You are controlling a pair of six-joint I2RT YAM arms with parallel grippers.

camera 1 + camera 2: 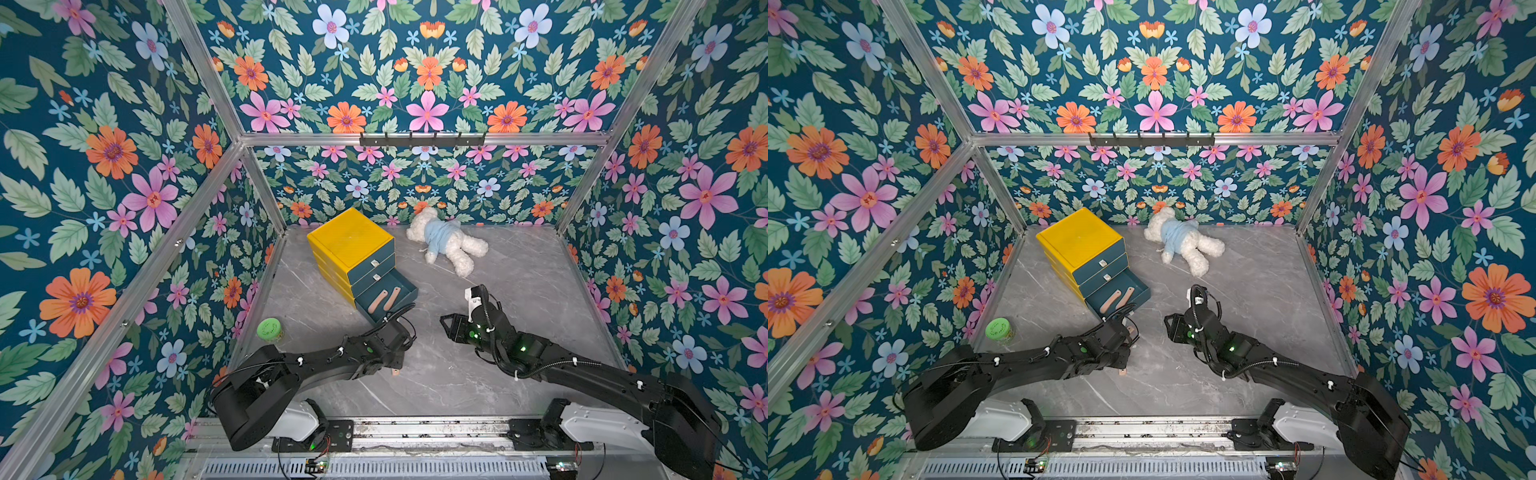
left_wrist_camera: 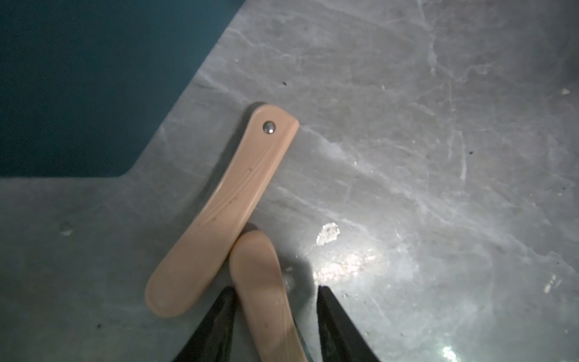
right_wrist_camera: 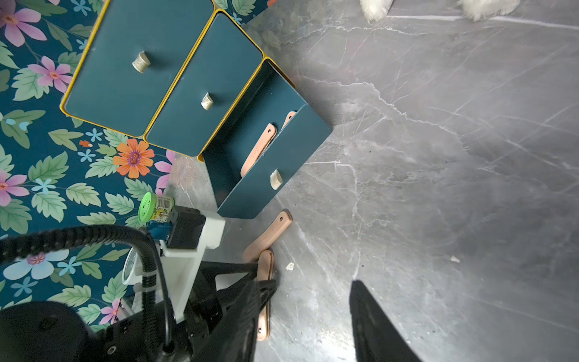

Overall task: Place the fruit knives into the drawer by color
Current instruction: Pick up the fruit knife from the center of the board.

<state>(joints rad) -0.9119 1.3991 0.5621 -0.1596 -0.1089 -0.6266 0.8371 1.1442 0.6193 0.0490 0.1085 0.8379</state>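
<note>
Two salmon pink fruit knives lie in the open bottom drawer of a yellow chest, one beside the other. Another two pink knives lie on the table just in front of that drawer. My left gripper reaches down over the nearer knife. One finger touches it and the other stands a small gap away. The farther knife rests against its tip. My right gripper hovers open over bare table to the right, holding nothing.
The chest's two upper drawers are shut. A white teddy bear lies at the back of the table. A green-lidded jar stands at the left wall, close to my left arm. Flowered walls close in three sides.
</note>
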